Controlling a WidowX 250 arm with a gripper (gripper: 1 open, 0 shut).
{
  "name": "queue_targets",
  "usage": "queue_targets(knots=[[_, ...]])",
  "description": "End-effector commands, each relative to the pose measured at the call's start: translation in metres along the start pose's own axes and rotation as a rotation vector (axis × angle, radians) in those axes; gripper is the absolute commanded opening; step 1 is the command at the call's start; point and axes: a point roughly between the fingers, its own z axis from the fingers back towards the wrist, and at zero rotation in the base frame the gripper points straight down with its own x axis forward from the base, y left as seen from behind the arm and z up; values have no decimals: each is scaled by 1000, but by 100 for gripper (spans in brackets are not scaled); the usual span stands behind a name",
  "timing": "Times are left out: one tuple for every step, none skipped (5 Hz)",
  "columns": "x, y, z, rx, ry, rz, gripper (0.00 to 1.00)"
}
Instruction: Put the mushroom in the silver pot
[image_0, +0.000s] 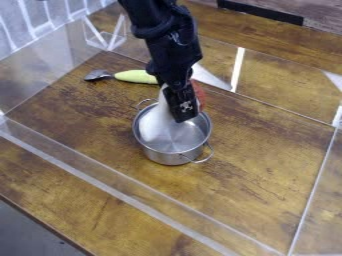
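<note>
The black robotic tool grips the white-stemmed, reddish-brown-capped toy mushroom over the round, shiny steel pot. Likely light and firm, it should suit 1 hold around its thick stem. The brown wooden surface meets white railings at far left.

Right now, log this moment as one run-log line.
gripper: shut on mushroom | mushroom: in grip, over silver pot, not released | spoon with yellow-green handle: on table
</note>
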Motion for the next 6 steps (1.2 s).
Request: queue_targets(knots=[[-4, 8, 4, 30, -38, 40, 0], [-4, 7, 13, 28, -18, 72, 100], [1, 1, 23, 68, 3, 192, 100], [7, -3, 32, 110, 20, 299, 100], [8, 9, 55, 140, 31, 341, 100], [0, 25, 74, 180, 52, 424, 100]])
